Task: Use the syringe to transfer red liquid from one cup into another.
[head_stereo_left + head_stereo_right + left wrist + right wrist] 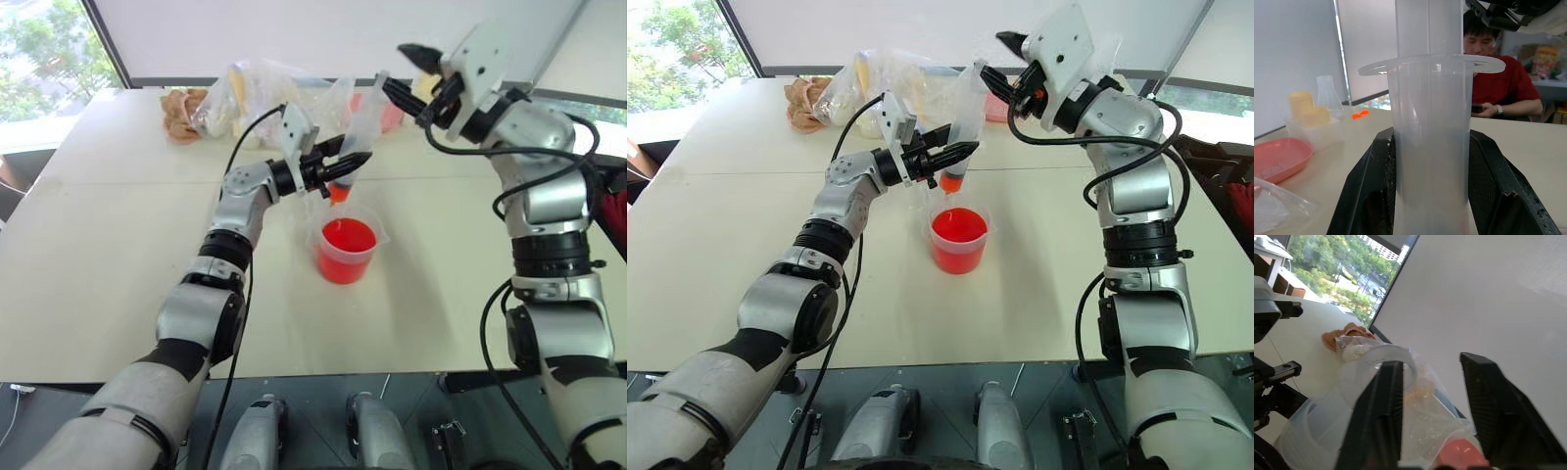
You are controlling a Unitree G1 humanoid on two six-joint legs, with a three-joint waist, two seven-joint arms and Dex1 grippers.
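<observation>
My left gripper (351, 163) is shut on the barrel of the clear syringe (358, 132). The syringe stands nearly upright, leaning slightly, and its orange-red tip (338, 193) hangs just above the red cup (346, 264). That cup stands mid-table, filled with red liquid (348, 237). A faint colourless cup (312, 211) seems to stand just behind it on the left. My right gripper (407, 73) is raised at the syringe's upper end. Its fingers (1376, 406) are open, and the plunger's round top (1393, 360) lies beside one of them.
Clear plastic bags (265, 93) and a brownish bundle (181, 113) lie at the table's far side. In the left wrist view a pink plate (1276, 156) and yellow-lidded containers (1303, 105) show. A person in a red shirt (1503, 83) sits at the table (118, 245).
</observation>
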